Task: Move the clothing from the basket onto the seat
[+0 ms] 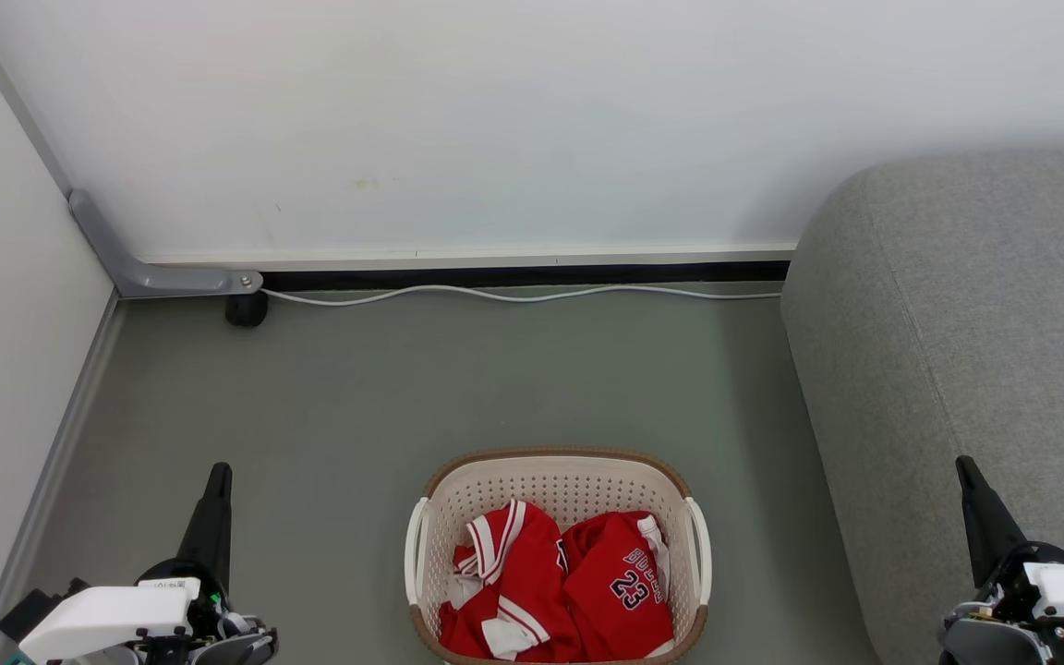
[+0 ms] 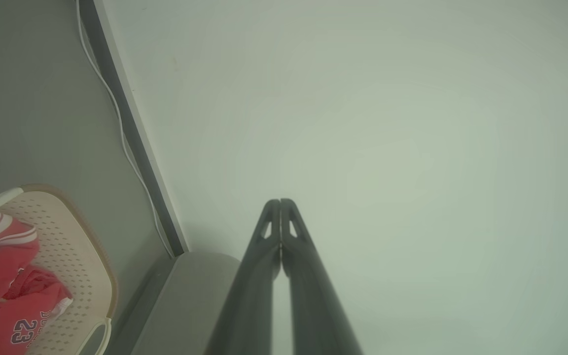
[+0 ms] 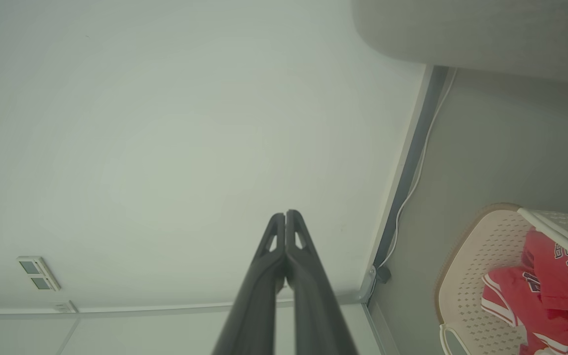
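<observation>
A: While heaped loosely inside the oval cream perforated plastic basket (image 1: 569, 485) with the brown woven-look rim, looks thin, soft and very light: red jersey clothing (image 1: 615, 573) with white trim stripes and a dark 23. Likely to drape, stretch and slide, never to hold a shape.

B: Agreed. Best pinched at a raised fold, say the white-striped hump on the garment toward the robot's left, well off the perforated wall. Apt to drag a second piece along if caught too deep. No fear of breakage, only of a snag or a slip.

A: And the jaws?

B: Shut tight on both arms, gripping nothing. Left fingers (image 2: 257, 296) pressed tip to tip, right fingers (image 3: 313, 305) the same. Parked low on either side of the basket, apart from it. Must spread before any reach.

A: Room to move?

B: Plenty of bare grey-green floor (image 1: 356, 397) to the left and beyond the basket. On the right, near the basket but seemingly not touching, the large light-grey fabric-upholstered sofa (image 1: 957, 323) with its rounded edge. Worth minding on the lift: the brown rim and the white handle (image 1: 703, 554) on that side. White cable (image 1: 513, 296) along the foot of the wall, well apart.
</observation>
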